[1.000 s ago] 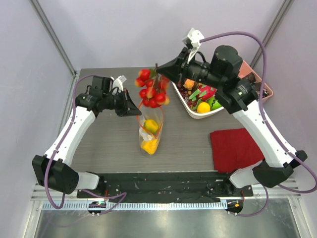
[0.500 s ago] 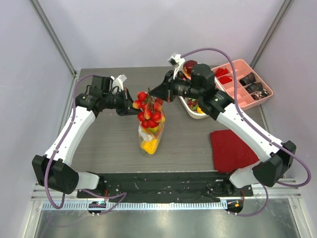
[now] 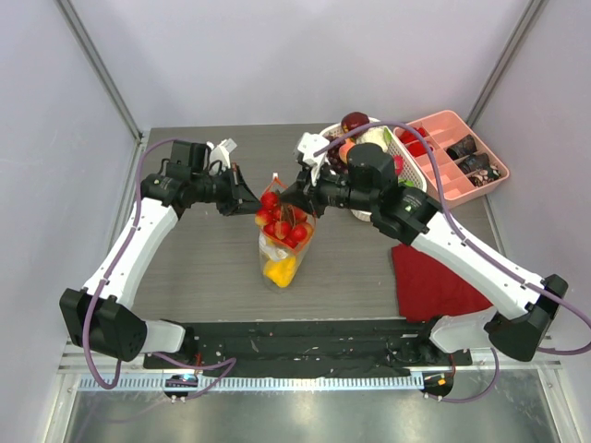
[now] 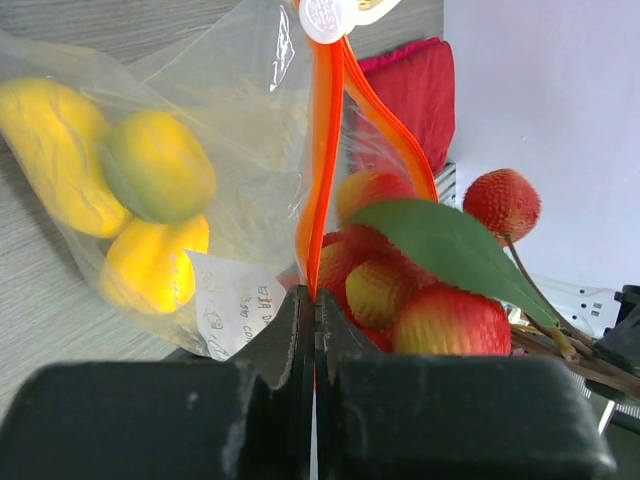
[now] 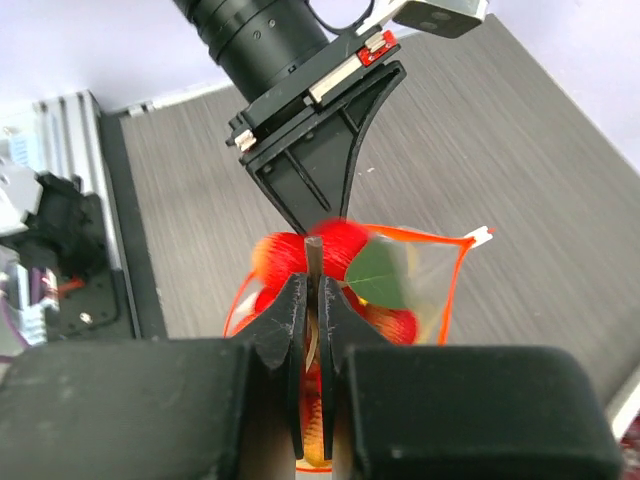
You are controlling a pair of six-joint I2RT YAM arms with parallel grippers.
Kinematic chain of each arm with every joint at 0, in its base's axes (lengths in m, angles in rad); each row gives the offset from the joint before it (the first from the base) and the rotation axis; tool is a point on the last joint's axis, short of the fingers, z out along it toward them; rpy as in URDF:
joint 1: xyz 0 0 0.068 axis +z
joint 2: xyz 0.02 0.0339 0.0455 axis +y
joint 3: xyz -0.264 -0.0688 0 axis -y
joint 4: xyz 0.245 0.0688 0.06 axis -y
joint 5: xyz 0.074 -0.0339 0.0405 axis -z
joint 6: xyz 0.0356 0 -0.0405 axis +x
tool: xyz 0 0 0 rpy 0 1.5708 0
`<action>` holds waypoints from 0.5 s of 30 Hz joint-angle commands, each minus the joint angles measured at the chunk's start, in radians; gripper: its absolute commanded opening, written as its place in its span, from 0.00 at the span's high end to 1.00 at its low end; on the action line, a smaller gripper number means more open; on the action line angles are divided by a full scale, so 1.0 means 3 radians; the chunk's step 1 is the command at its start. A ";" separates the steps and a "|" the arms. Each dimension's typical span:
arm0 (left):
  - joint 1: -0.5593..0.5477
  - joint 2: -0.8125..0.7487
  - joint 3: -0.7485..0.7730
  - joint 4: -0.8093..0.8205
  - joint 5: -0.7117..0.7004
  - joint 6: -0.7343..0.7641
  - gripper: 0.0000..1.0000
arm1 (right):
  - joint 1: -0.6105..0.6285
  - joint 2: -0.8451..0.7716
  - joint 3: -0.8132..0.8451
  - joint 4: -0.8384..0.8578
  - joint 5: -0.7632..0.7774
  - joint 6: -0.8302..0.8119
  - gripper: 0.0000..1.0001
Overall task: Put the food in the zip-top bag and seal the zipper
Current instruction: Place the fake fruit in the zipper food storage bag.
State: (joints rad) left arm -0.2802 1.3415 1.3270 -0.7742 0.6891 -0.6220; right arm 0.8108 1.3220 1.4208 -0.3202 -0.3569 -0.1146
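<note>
Basket (image 3: 403, 149) behind R gripper (image 3: 284, 196), pinching fruit cluster (image 3: 282, 221) stem; L gripper (image 3: 254, 205) clamps zipper (image 4: 322, 160).

Grey wood-grain table (image 3: 199, 263) under zip-top bag (image 3: 280, 266), white basket (image 3: 413, 173), pink tray (image 3: 443, 116), red cloth (image 3: 434, 281).

Clear bag (image 3: 277, 254) upright, mouth open; yel. fruit (image 3: 277, 270) inside, red berries (image 3: 282, 217) at zipper (image 4: 322, 150).

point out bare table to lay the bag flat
Bare table: front left, between left arm and zip-top bag; also between bag and red cloth. Crowded: back right (white basket, pink tray) and the bag's mouth, where left end effector and right end effector meet.
</note>
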 commanded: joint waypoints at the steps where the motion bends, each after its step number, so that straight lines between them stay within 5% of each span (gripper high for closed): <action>1: -0.0002 -0.0038 0.0036 0.0152 0.0127 -0.0038 1.00 | 0.0068 -0.0071 0.0019 -0.0011 0.0198 -0.0436 0.99; 7: -0.0002 -0.0023 0.0025 0.0203 0.0178 -0.0085 1.00 | 0.0431 0.0026 0.0075 -0.0175 0.0371 -0.0865 0.99; 15: -0.0002 -0.0043 -0.0026 0.0244 0.0178 -0.0084 1.00 | 0.0478 0.0256 0.0234 -0.0288 -0.0037 -0.1121 0.99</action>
State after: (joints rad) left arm -0.2802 1.3415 1.3262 -0.7570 0.7048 -0.6300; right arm 0.9539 1.3815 1.4384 -0.4324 -0.2955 -0.3878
